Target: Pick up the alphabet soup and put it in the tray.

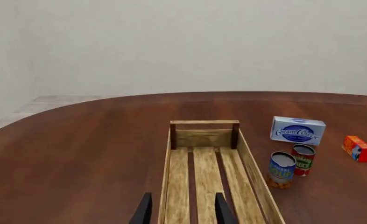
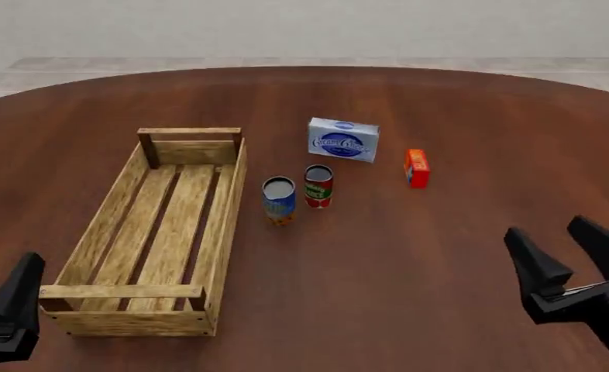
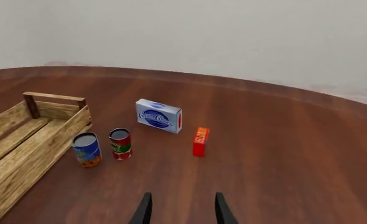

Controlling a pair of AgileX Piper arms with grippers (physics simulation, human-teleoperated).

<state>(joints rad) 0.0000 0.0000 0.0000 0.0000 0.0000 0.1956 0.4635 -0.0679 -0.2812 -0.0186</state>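
The alphabet soup [image 2: 279, 200] is a small can with a blue label, an orange band and a grey top. It stands upright on the table just right of the tray [image 2: 227, 225], a long light-wood crate with nothing in it. My left gripper [image 1: 183, 211] hangs open over the tray's near end, in line with its slats. Far to the near right of the soup, my right gripper [image 2: 568, 260] is open too, holding nothing. The right wrist view shows the soup [image 3: 87, 150] beside the tray's wall [image 3: 40, 149]. The left wrist view has the soup [image 1: 282, 169] right of the tray [image 1: 253, 173].
A can with a red and green label [image 2: 318, 186] stands close beside the soup on its right. Behind them lies a blue-and-white cream cheese box [image 2: 343, 139]. A small orange box [image 2: 416, 168] stands further right. The round brown table's far edge [image 2: 304, 70] curves behind.
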